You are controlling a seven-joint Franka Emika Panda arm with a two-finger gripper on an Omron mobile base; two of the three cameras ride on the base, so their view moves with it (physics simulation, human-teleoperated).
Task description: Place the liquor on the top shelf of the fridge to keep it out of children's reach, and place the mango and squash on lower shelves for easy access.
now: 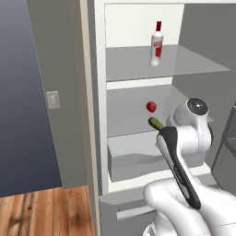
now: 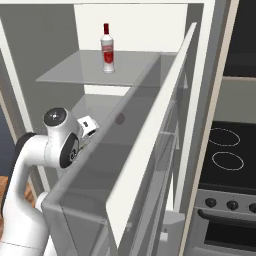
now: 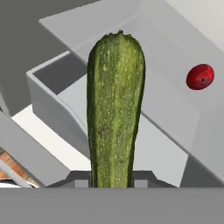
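Hand view | claw (image 3: 114,181) pinching squash (image 3: 115,109) by its end | risk: squash tip clipping drawer (image 3: 57,98) rim, knocking mango (image 3: 200,77) along shelf (image 3: 175,57)

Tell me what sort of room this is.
A simulated home kitchen, most likely: an open fridge holding a liquor bottle, a stove with knobs beside it, and wood flooring.

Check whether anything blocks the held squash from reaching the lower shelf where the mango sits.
Nothing visible does. The gripper is shut on the squash, whose tip points toward the open fridge. The lower shelf ahead holds just the mango, off to one side; the drawer sits below that shelf.
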